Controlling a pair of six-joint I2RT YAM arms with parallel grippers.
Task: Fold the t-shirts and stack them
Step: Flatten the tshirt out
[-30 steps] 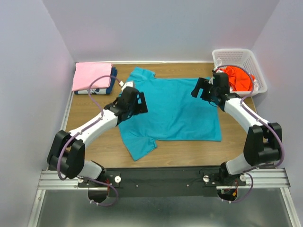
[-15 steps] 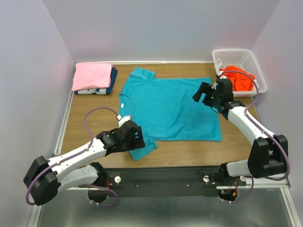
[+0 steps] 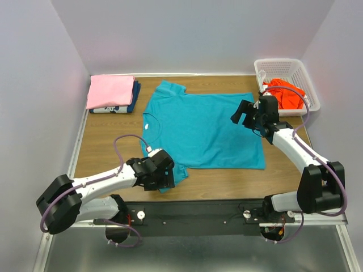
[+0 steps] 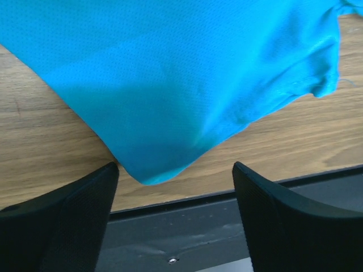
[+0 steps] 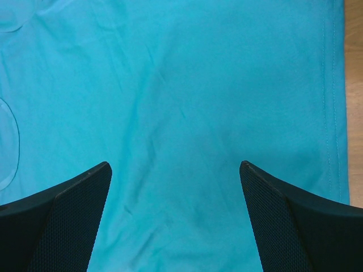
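The teal t-shirt [image 3: 201, 127] lies spread flat in the middle of the table. My left gripper [image 3: 164, 178] is open and low over its near sleeve; in the left wrist view the sleeve's corner [image 4: 153, 170] lies just ahead of the open gripper [image 4: 176, 221], not gripped. My right gripper [image 3: 243, 113] is open and empty above the shirt's right part, and cloth [image 5: 181, 113] fills the right wrist view past the gripper [image 5: 176, 221]. The folded pink shirt [image 3: 110, 90] lies on the dark blue one [image 3: 136, 93] at back left. The orange-red shirt [image 3: 286, 93] sits in the basket.
The white lattice basket [image 3: 283, 63] stands at the back right corner. Bare wood table [image 3: 102, 141] shows left of the teal shirt and along its near side. The table's near edge with a dark rail [image 4: 187, 198] lies just below the sleeve.
My left arm has swung from the shirt's collar side down to the near sleeve by the table's front edge. My right gripper has shifted only slightly.
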